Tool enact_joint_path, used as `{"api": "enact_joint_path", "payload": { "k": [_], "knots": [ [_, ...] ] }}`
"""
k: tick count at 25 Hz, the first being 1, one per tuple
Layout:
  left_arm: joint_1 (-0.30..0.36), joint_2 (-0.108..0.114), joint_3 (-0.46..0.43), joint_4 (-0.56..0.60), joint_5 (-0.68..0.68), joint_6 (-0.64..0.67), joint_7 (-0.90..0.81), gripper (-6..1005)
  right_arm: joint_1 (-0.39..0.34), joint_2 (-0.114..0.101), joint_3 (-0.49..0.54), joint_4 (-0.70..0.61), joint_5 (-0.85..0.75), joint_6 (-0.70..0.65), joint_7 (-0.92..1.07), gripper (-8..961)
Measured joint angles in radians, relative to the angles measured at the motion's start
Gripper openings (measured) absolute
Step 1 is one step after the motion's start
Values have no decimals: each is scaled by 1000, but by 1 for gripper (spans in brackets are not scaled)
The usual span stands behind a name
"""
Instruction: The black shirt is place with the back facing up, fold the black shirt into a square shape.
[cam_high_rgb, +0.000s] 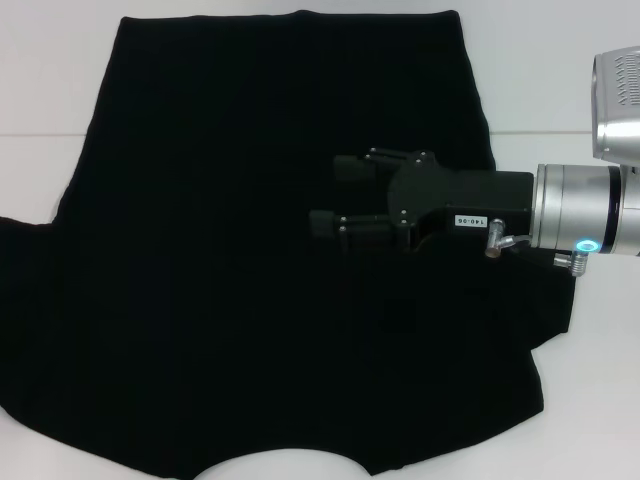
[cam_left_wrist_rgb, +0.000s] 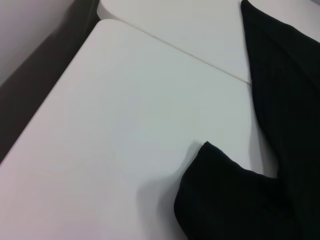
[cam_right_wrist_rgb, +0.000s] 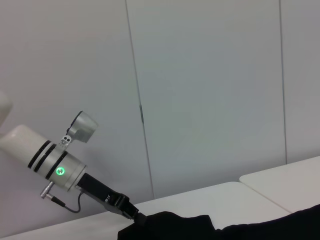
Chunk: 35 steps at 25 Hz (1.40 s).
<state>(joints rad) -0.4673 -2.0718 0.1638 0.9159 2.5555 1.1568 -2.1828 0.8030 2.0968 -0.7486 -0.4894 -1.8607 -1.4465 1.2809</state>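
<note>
The black shirt (cam_high_rgb: 250, 250) lies spread flat on the white surface (cam_high_rgb: 600, 400), covering most of what the head view shows. Its near edge, closest to the robot, curves inward in a shallow arc, with the fabric flaring out to either side of it. On the robot's left a sleeve (cam_left_wrist_rgb: 225, 200) sticks out onto the bare surface, its end folded into a soft, rounded lump. No lettering shows on the cloth that faces up.

Over the right half of the shirt the right hand (cam_high_rgb: 330, 198) reaches in from the robot's right, its silver arm (cam_high_rgb: 590, 210) behind it. Its two black fingers (cam_high_rgb: 350, 168) point toward the shirt's middle and stand apart, released, with nothing between them.

Farther off, the right wrist view shows the left hand (cam_right_wrist_rgb: 134, 215) down at a raised edge of the shirt; whether it is clenched or released cannot be told from here. The shirt's far hem runs nearly straight across the surface, and off to the robot's left stands a pale panelled wall (cam_right_wrist_rgb: 200, 90).
</note>
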Motion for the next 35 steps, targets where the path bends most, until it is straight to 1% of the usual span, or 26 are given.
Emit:
{"api": "enact_joint_path", "payload": {
  "k": [6, 10, 19, 22, 25, 35],
  "knots": [
    [-5, 1, 7, -1, -15, 0, 0, 0, -1, 0, 0, 0, 0, 0, 0, 892],
    [-16, 6, 8, -7, -27, 2, 10, 0, -3, 0, 0, 0, 1, 0, 0, 892],
    [-59, 6, 28, -16, -69, 42, 56, 1, -7, 0, 0, 0, 2, 0, -5, 892],
    [-65, 8, 52, -34, -108, 64, 80, 0, -10, 0, 0, 0, 3, -3, -7, 891],
    [-73, 10, 74, -52, -116, 57, 89, 0, -12, 0, 0, 3, 10, -5, -9, 891],
    [-71, 10, 80, -57, -117, 46, 93, 0, -18, 0, 0, 12, 14, -9, -10, 892]
  ]
}}
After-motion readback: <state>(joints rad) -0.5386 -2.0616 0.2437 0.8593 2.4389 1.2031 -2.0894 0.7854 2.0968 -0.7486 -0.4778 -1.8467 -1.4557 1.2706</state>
